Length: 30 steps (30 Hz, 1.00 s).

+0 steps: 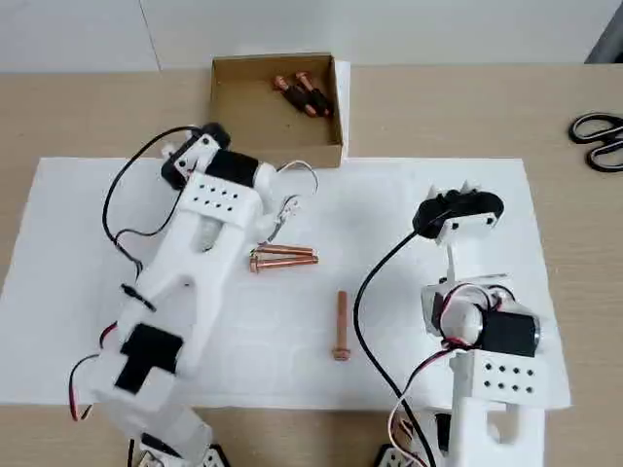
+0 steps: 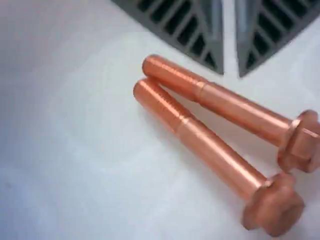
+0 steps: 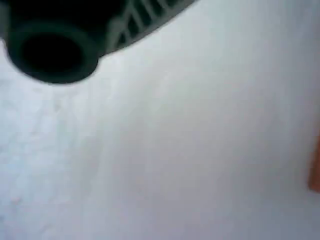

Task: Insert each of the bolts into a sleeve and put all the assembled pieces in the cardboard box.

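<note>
Closed to a thin slit and gripping nothing, the left gripper [image 2: 230, 67] was seen in its wrist view just above two copper bolts [image 2: 210, 150]. These lay side by side and touching on the white sheet [image 2: 65, 150], heads at the same end. The gripper was judged to be placed there so that one bolt could be taken next.

From the high view, three loose bolts were counted. The pair [image 1: 282, 258] lay near the sheet's middle beside the left arm [image 1: 195, 253], and a single bolt [image 1: 341, 326] lay well apart, nearer the sheet's front edge. The cardboard box [image 1: 234, 117] was set at the sheet's far edge, and two assembled pieces [image 1: 304, 94] were made out in its far right corner. One pair of scissors [image 1: 599, 136] was left at the table's right edge.

In the right wrist view, the right gripper [image 3: 105, 25] appeared to be clamped on one black sleeve [image 3: 50, 52]. Its open end was turned outward, presumably so that a bolt could be received.
</note>
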Each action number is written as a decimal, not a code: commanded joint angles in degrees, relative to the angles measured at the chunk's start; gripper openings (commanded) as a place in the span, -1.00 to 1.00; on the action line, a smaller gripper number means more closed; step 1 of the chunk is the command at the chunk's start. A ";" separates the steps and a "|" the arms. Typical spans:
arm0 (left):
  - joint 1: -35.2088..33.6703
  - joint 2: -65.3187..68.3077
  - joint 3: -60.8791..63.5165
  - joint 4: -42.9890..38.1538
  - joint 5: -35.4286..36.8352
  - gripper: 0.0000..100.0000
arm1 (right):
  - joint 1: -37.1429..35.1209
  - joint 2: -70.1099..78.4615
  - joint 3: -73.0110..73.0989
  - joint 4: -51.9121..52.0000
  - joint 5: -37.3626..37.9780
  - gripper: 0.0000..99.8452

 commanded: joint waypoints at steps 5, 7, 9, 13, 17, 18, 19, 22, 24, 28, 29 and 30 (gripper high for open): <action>1.41 4.40 -8.13 2.55 6.59 -0.98 | 0.66 -1.19 6.59 -7.60 0.53 -0.99; 1.41 5.01 -8.13 2.20 7.65 -0.98 | 0.66 -1.19 7.82 -8.48 0.53 -0.99; 1.41 6.33 -8.22 1.58 7.82 -0.98 | 0.66 -1.19 8.26 -8.57 0.53 -0.99; 1.41 9.41 -8.31 0.09 7.82 -0.86 | 0.75 -1.19 8.26 -8.57 0.26 -0.99; 1.41 10.64 -8.40 0.35 7.82 -0.58 | 0.75 -1.19 8.26 -8.57 -1.05 -0.99; 1.41 10.64 -8.40 0.26 7.82 -0.54 | 0.75 -1.19 8.26 -8.48 -1.05 -0.99; 1.41 10.64 -8.40 0.18 7.82 -0.52 | 0.75 -1.19 8.26 -8.48 -1.14 -0.99; 1.41 10.99 -8.40 0.00 7.91 -0.51 | 0.75 -1.19 8.26 -8.57 -1.23 -0.99; 1.32 11.16 -8.40 -0.09 7.91 -0.51 | 0.75 -1.19 8.26 -8.48 -1.23 -0.99; 0.62 11.08 -8.40 -3.78 8.00 -0.51 | 0.75 -1.19 8.26 -8.48 -1.23 -0.99; 0.35 11.16 -8.40 -4.22 8.44 -0.51 | 0.75 -1.19 8.26 -8.40 -1.23 -0.99; 0.26 11.16 -8.31 -4.22 9.67 -0.51 | 0.75 -1.19 8.26 -8.31 -1.23 -0.99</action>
